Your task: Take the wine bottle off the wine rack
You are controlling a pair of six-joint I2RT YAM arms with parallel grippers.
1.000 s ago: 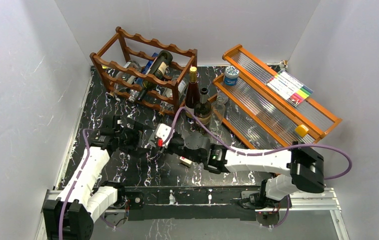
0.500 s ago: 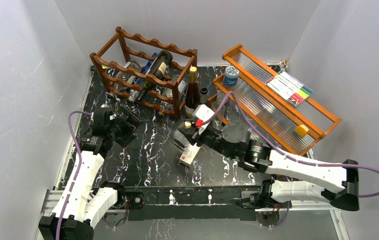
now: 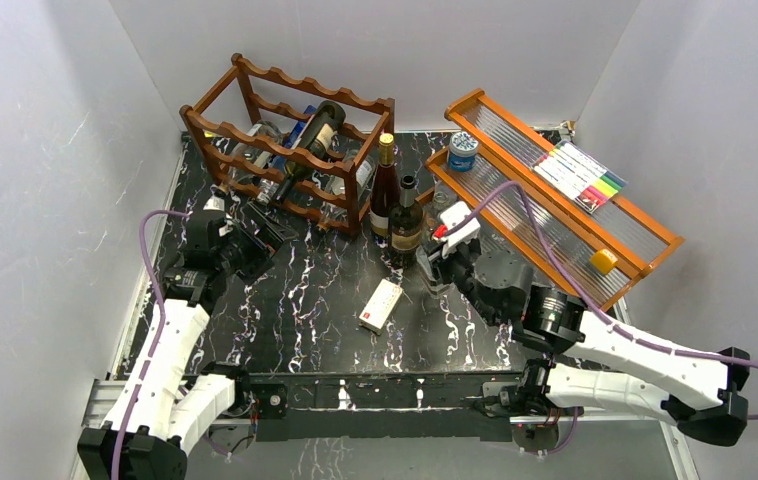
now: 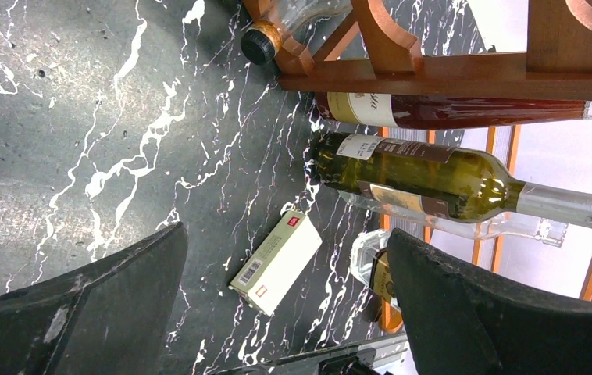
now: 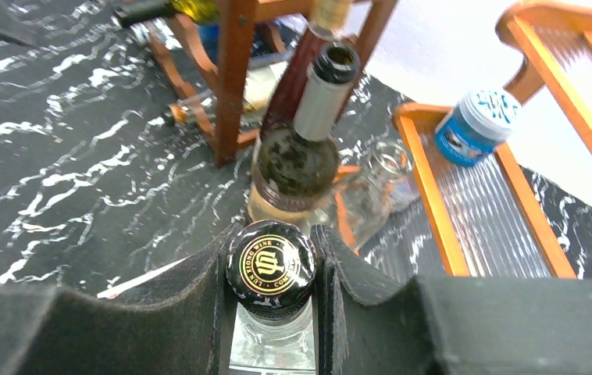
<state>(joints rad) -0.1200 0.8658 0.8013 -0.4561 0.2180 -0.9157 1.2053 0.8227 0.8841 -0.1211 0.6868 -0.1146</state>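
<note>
Right gripper (image 5: 273, 254): clamped on the black-capped clear glass wine bottle (image 5: 270, 267), which is held upright beside the dark reddish-brown scalloped wooden wine rack (image 3: 359, 195). Several glass bottles (image 3: 315, 135) are laid in that rack. Left gripper (image 4: 285, 234): spread wide, nothing held.

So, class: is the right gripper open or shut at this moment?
Shut. In the right wrist view, both fingers of the right gripper press against the black, gold-printed cap of a bottle.
</note>
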